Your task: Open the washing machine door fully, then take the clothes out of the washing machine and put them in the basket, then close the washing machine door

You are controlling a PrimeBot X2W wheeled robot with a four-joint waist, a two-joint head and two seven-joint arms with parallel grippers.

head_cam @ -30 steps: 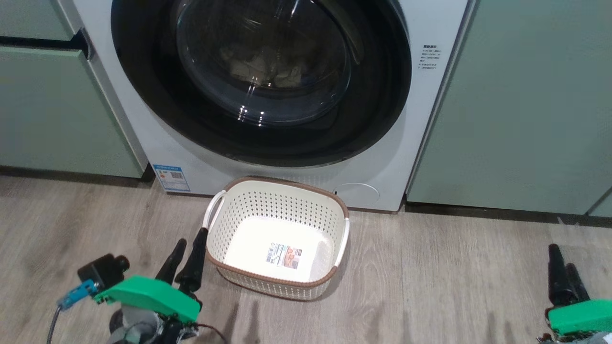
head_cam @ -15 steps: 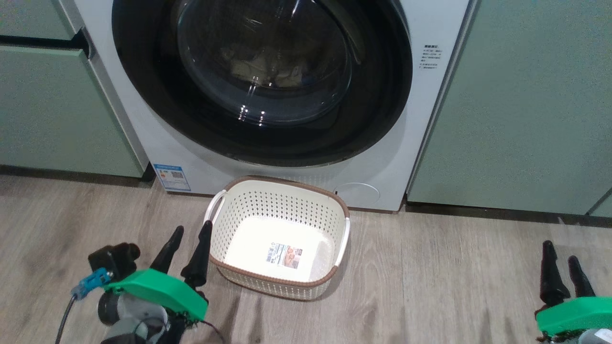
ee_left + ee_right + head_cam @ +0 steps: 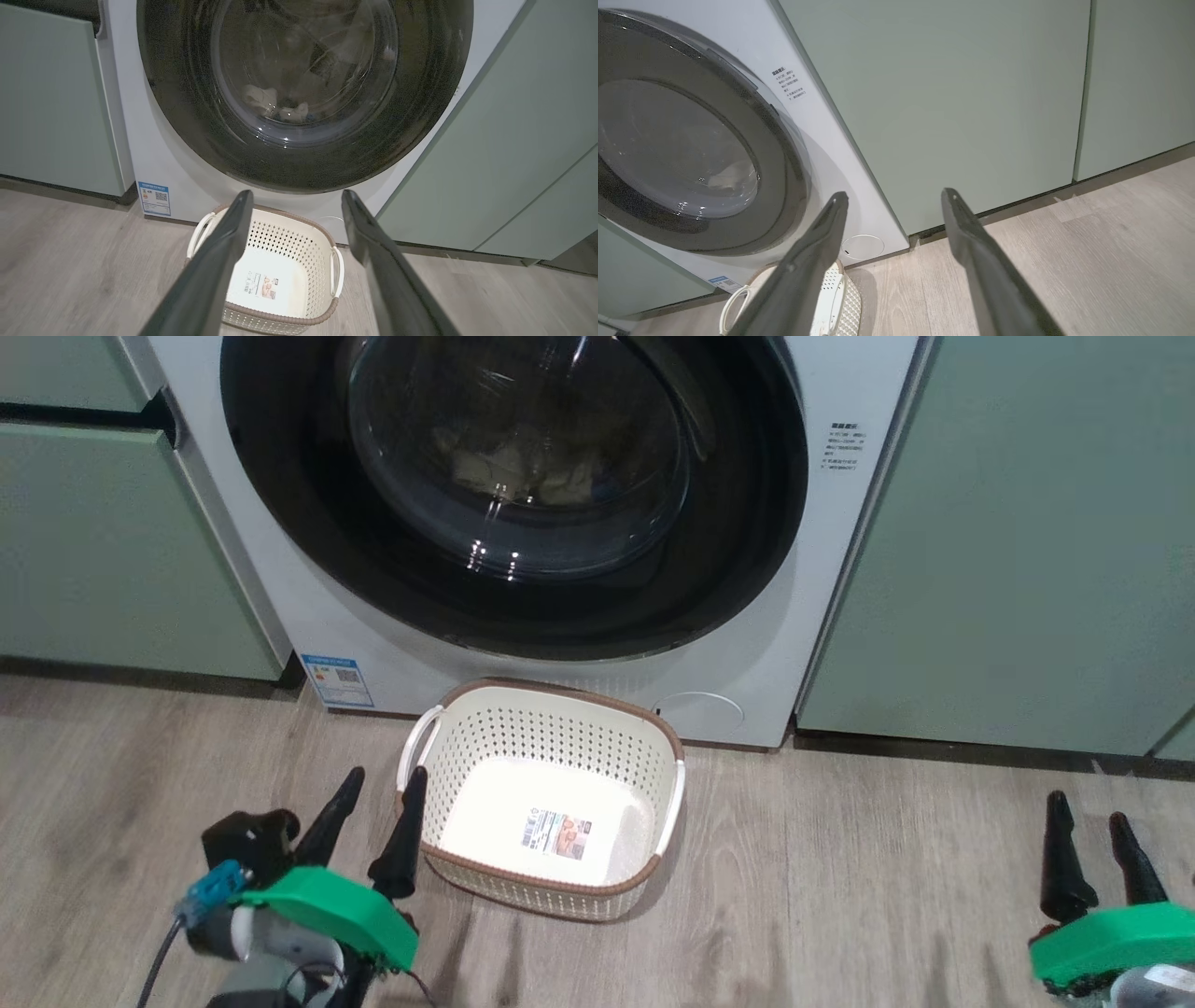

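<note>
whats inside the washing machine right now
Through the closed washing machine door, pale clothes lie low inside. Dark glass and reflections hide how many pieces there are.

I'm getting soft, even overhead light, moderately bright, with nothing blown out. The washing machine door point(image 3: 513, 495) catches small white glints low on its glass. The drum behind it is dim, so the clothes point(image 3: 523, 467) read murky. The basket point(image 3: 560, 737) throws a faint shadow on the wood floor point(image 3: 840, 877) to its near right. In the wrist views, the left gripper point(image 3: 296, 198) and right gripper point(image 3: 894, 196) go soft close to the lens, and the cabinets point(image 3: 971, 93) lean at the edges.
</note>
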